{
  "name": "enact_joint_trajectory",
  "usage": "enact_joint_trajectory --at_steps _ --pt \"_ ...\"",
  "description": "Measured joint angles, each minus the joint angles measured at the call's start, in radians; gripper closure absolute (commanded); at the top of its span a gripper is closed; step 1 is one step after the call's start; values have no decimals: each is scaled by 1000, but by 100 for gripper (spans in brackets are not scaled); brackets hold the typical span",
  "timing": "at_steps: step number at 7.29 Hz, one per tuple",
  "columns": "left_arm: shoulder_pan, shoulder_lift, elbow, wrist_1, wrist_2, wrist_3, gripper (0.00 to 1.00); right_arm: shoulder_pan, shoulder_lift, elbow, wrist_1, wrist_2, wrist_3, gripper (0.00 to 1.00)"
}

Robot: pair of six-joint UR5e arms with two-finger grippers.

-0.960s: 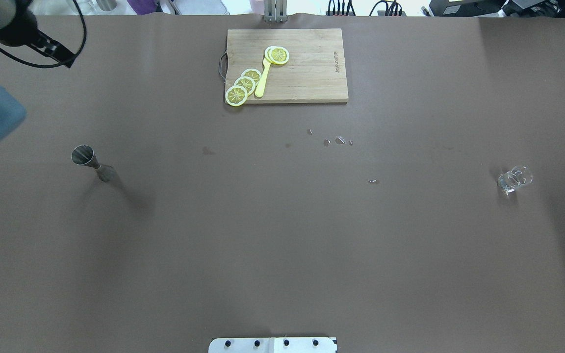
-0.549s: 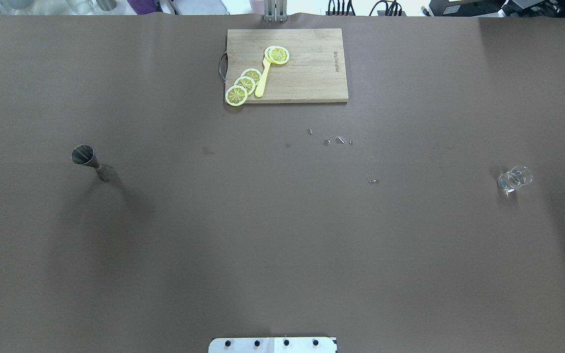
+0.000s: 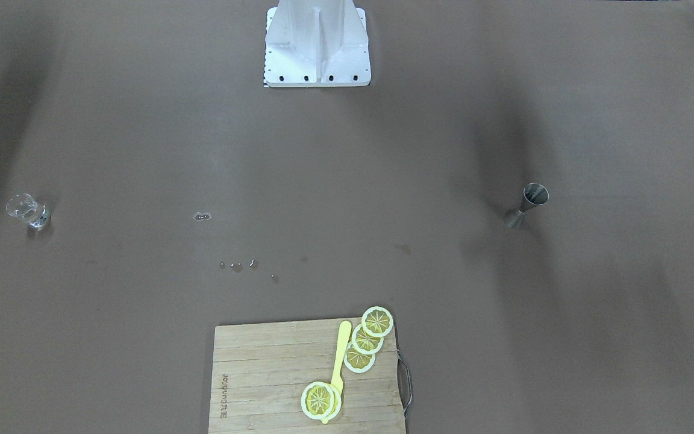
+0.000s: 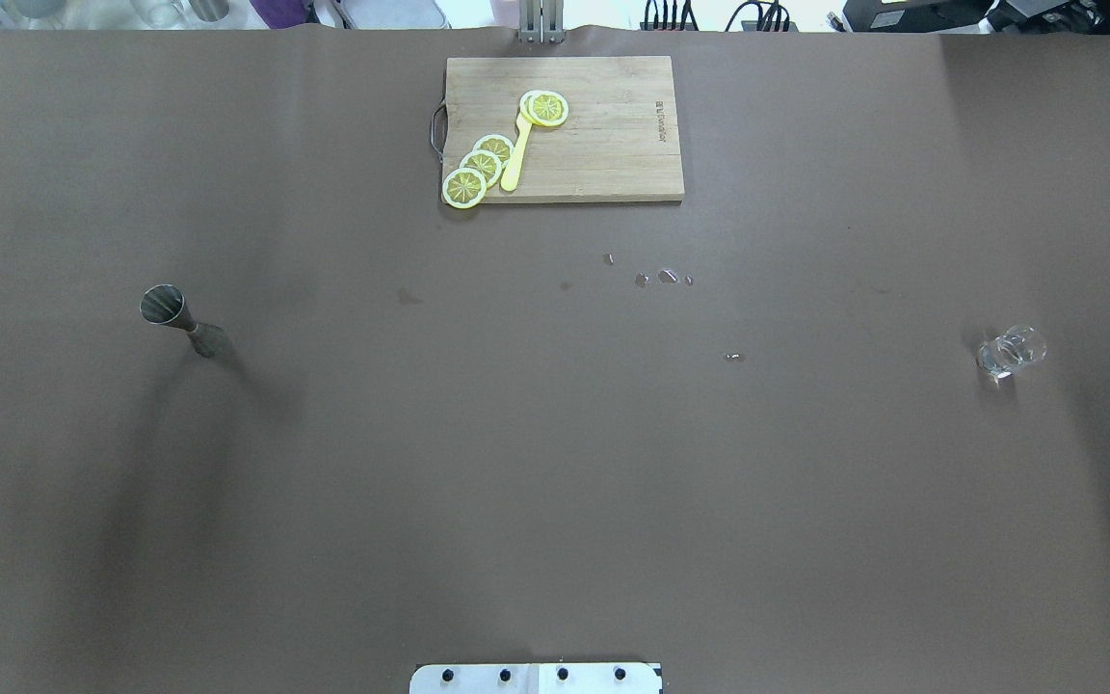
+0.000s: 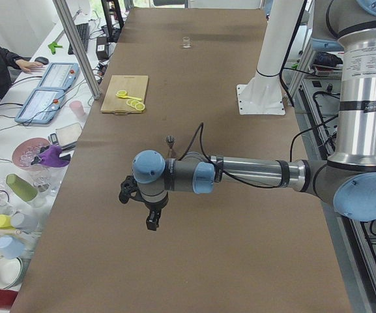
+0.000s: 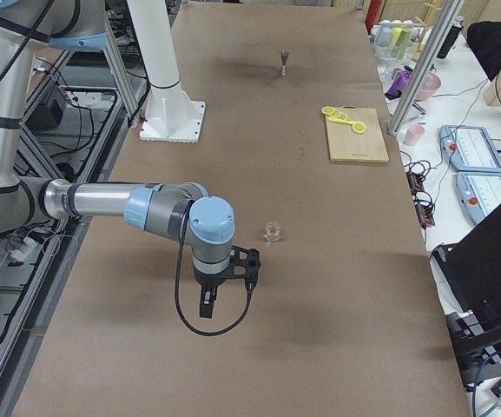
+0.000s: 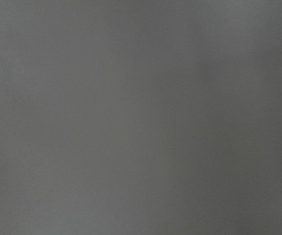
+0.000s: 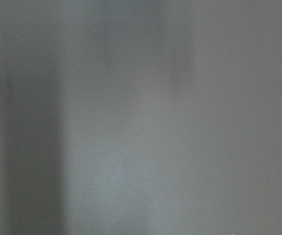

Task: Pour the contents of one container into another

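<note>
Only the two side views show the arms; the left gripper (image 5: 151, 222) hangs over the table (image 4: 555, 482), well apart from the steel jigger (image 4: 179, 320); the right gripper (image 6: 207, 304) hangs near the small clear glass (image 4: 1010, 350), not touching it; whether either claw is released or clenched I cannot tell; both wrist views give only a blurred surface; jigger and glass stand upright at opposite sides, contents unclear; droplets (image 4: 668, 277) lie between them, near a cutting board (image 4: 603, 145) bearing lemon slices (image 4: 480, 166).
</note>
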Motion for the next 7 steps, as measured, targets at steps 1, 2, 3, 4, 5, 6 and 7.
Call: enact_joint_trajectory --at_steps 1,2,3,4,5,6,7 --pt "-43 59 -14 1 3 63 2 -5 5 2 -6 -4 0 0" --pt "-73 94 -19 3 4 103 2 -14 7 3 -7 -8 0 0" --pt "-87 114 -18 5 5 119 2 -25 8 2 -7 -17 0 0" --pt "-93 122 -17 7 5 119 2 -34 9 1 -7 -28 0 0" --pt "-96 122 -19 9 4 101 2 -39 10 0 -7 -33 0 0" --pt "-96 117 -29 11 5 46 2 -42 10 -1 -7 -34 0 0" --pt "-93 110 -49 13 8 -18 2 -42 10 -2 -6 -34 0 0"
